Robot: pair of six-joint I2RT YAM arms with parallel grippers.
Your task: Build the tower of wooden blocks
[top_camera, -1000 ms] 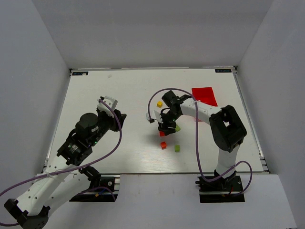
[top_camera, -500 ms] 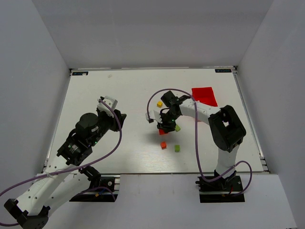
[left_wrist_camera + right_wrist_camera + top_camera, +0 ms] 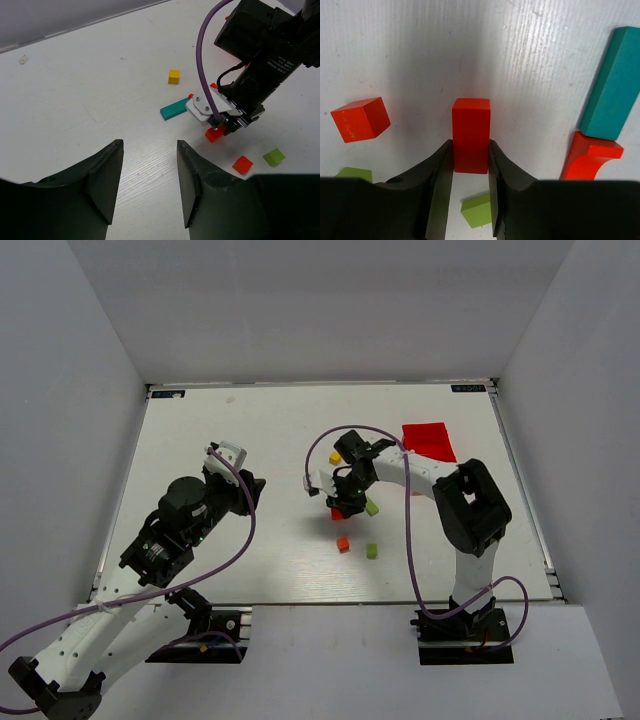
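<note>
while right gripper (image 3: 469, 152) clamps red bar (image 3: 470, 120), left gripper (image 3: 149, 150) hangs well apart from it, jaws spread; teal bar (image 3: 612, 85) touches orange arch (image 3: 590, 156).

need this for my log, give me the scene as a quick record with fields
right tool: closed on red block, gripping both its sides
left tool: open, empty
teal bar: beside red arched piece, contact unclear
loose blocks: yellow cube, orange-red cube, lime-green cube, lime-green oblong block
progress: no blocks clearly stacked yet
</note>
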